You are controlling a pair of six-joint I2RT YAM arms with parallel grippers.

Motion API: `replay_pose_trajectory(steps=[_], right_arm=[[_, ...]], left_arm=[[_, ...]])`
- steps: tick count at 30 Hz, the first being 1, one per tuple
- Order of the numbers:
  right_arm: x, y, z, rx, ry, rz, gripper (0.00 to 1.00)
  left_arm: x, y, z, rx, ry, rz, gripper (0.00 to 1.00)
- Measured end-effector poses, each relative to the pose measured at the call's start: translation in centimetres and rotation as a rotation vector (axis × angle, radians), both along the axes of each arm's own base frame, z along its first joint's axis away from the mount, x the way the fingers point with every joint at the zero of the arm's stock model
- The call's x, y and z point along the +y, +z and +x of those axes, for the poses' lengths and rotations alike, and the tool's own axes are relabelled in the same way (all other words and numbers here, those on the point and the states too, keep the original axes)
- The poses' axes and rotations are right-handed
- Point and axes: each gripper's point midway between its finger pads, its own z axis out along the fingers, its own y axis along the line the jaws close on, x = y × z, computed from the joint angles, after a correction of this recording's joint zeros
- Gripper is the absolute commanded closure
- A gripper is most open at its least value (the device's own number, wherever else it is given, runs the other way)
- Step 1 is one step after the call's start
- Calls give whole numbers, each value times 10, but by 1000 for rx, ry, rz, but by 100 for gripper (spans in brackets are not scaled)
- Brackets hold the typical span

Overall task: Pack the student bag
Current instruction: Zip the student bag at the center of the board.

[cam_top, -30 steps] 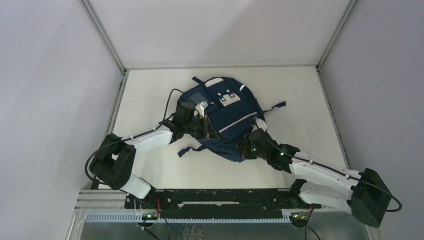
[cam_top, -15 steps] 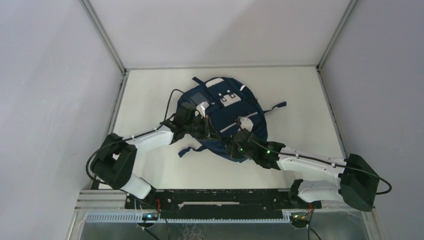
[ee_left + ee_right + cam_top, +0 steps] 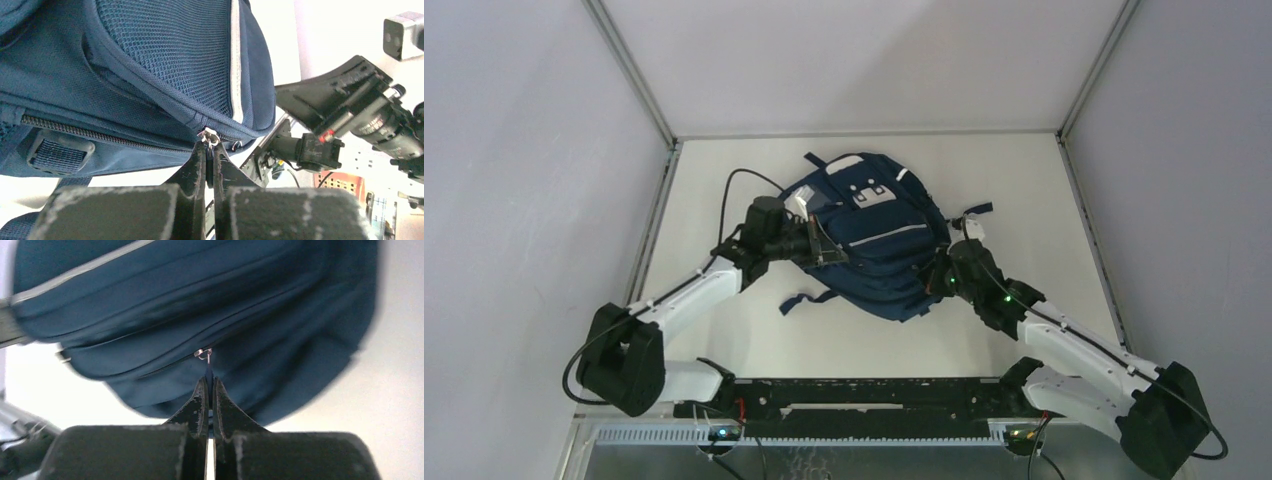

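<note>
The left arm (image 3: 686, 293) reaches forward and angles right from its base; the left gripper (image 3: 209, 150) is pinched tight on a zipper pull (image 3: 208, 136). The right arm (image 3: 1064, 335) stretches forward and leftward. The right gripper (image 3: 208, 385) is likewise clamped, fingers together on a dark zipper tab (image 3: 208, 371). The two grippers point toward each other, well apart.

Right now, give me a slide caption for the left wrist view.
Left gripper shut on a zipper pull of the navy student bag.
</note>
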Motion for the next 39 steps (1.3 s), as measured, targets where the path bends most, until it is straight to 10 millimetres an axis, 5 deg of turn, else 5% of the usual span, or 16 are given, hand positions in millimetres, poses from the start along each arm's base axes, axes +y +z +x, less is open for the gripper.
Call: replay_pose_trajectory(steps=[5,16,22,26,33,39], right_arm=[[-28,-24,7,38,-62,-67,100],[-29,-43,20,71,-38,-93,100],[-9,-41,10,48,54,-92,100],[17,-39,-11,29,141,-100,100],[66,-36,-44,49,258,-72,100],[70,-35,-41,59,239,-48,100]], left_arm=[[21,-2,1,8,43,29,100],[56,-4,8,14,115,68,100],[69,-20,21,62,167,100,98],[83,-34,39,122,220,157,54],[109,10,70,-47,316,290,46],[94,45,23,-148,318,264,44]])
